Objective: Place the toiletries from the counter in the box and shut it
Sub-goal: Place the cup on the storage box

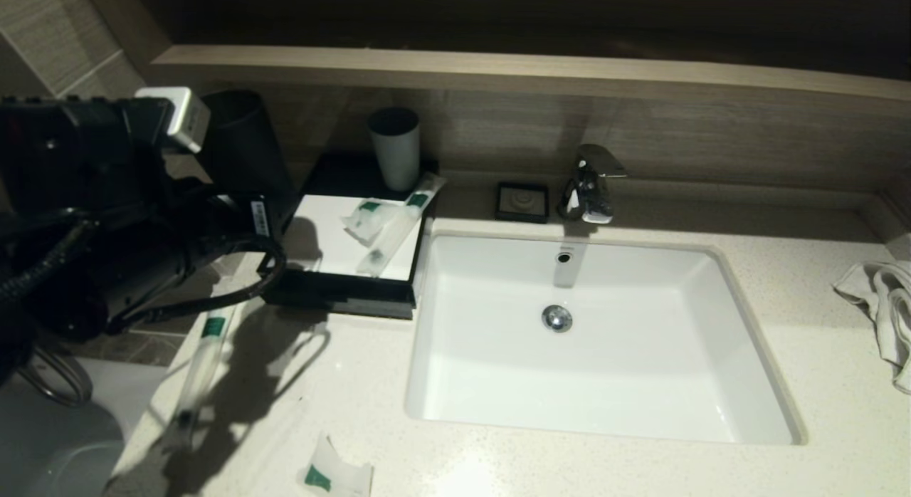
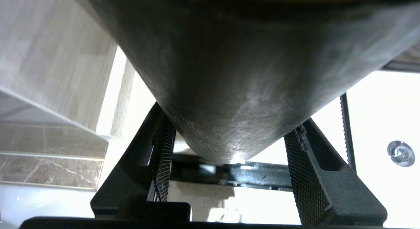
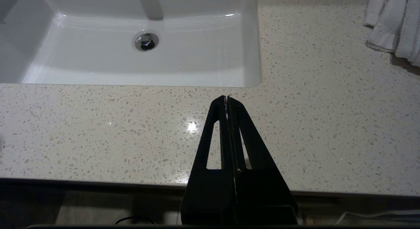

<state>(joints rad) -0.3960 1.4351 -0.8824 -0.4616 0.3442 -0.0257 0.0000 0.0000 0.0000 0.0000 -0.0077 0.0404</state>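
The black box [image 1: 341,297] with a white inside stands left of the sink. In it lie a small green-labelled packet [image 1: 366,219] and a long packet [image 1: 398,223] that leans over its back right edge. On the counter in front lie a long toothbrush packet [image 1: 203,369] and a small green-labelled packet [image 1: 334,475]. My left gripper [image 2: 229,124] is at the box's back left, its fingers [image 2: 311,176] spread wide and pressed on both sides of a black cup [image 1: 242,141] [image 2: 236,91]. My right gripper [image 3: 227,98] is shut and empty over the counter's front edge, in front of the sink's right part.
A white cup [image 1: 395,152] stands on the black surface behind the box. The white sink [image 1: 591,404] with its faucet [image 1: 591,184] fills the middle. A black soap dish [image 1: 523,201] sits behind it. A white towel [image 1: 882,305] lies at the far right.
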